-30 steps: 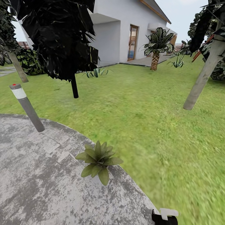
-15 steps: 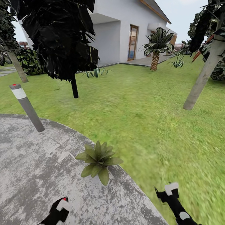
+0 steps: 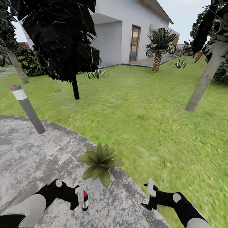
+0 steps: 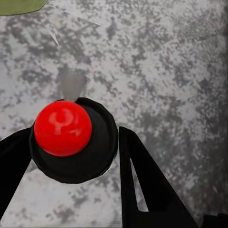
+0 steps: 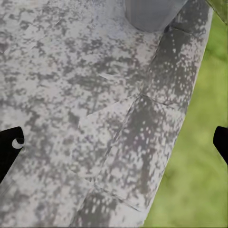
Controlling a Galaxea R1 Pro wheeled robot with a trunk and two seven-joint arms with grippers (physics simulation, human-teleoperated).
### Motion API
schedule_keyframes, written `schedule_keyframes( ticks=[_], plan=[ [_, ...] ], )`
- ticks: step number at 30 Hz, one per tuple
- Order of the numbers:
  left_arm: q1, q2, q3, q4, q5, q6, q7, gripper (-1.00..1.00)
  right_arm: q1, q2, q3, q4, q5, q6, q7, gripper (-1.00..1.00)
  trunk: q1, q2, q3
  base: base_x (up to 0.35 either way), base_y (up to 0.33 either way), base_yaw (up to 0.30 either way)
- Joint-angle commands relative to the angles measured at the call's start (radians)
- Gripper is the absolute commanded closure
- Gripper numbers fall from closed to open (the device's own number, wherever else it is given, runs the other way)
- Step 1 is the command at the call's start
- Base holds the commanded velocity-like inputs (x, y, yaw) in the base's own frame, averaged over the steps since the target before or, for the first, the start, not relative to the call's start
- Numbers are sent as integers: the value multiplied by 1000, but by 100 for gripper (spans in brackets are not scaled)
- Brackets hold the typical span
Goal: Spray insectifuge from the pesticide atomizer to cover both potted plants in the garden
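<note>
In the head view my left gripper (image 3: 81, 197) is shut on the pesticide atomizer (image 3: 85, 203), a small dark bottle with a red top, held upright over the stone patio just near-left of a potted plant (image 3: 99, 163). The left wrist view looks down on the atomizer's red top (image 4: 62, 128), with black fingers (image 4: 142, 180) on both sides of the dark body. My right gripper (image 3: 151, 191) hangs open near the patio's right edge, near-right of the plant. In the right wrist view its fingertips (image 5: 9, 147) stand far apart with nothing between them, and the plant's grey pot (image 5: 152, 12) shows at the frame's edge.
The round grey patio (image 3: 28, 171) meets the lawn (image 3: 152, 120) to the right. A grey bollard lamp (image 3: 27, 109) leans at the patio's far left edge. A dark tree (image 3: 60, 38), a pale trunk (image 3: 205, 79), palms and a white house stand farther off.
Both arms have come up into the head view. The left gripper carried the atomizer forward and right toward the plant. The right gripper moved up and leftward over the patio edge.
</note>
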Motion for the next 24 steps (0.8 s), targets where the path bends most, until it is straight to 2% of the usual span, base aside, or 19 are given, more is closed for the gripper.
schedule_keyframes(
  ticks=[1,5,6,9,10,11,13,18,19,24],
  plan=[
    [-8,-1,-5,-16,-13,7,-29,100,-28,23,-6,-3,9,8,31,-100,0,0,-1,0,0,0],
    [-16,-11,-5,-102,-52,77,-145,100,-72,92,-6,-5,11,65,60,-100,0,0,-1,0,0,0],
    [-16,-13,-5,-124,-59,96,-162,100,-76,111,-6,-6,11,72,62,-100,0,0,-1,0,0,0],
    [-17,-21,-7,-144,-79,113,-179,100,-80,136,-6,-9,12,78,65,-100,0,0,-1,0,0,0],
    [-17,-26,-9,-145,-88,114,-181,100,-80,140,-6,-10,12,79,65,-100,0,0,-1,0,0,0],
    [-17,-35,-10,-148,-113,117,-184,100,-81,144,-5,-11,12,80,68,-100,0,0,-1,0,0,0],
    [-17,-42,-11,-149,-131,118,-185,100,-81,145,15,-13,12,80,70,-100,0,0,-1,0,0,0],
    [-17,-50,-11,-150,-141,119,-183,100,-81,152,122,-26,9,82,70,-100,0,0,-1,0,0,0],
    [-17,-50,-12,-150,-141,119,-182,100,-81,162,134,-29,9,82,71,100,0,0,-1,0,0,0],
    [-17,-56,-12,-149,-142,119,-175,100,-82,181,145,-34,9,83,77,100,0,0,-1,0,0,0]
  ],
)
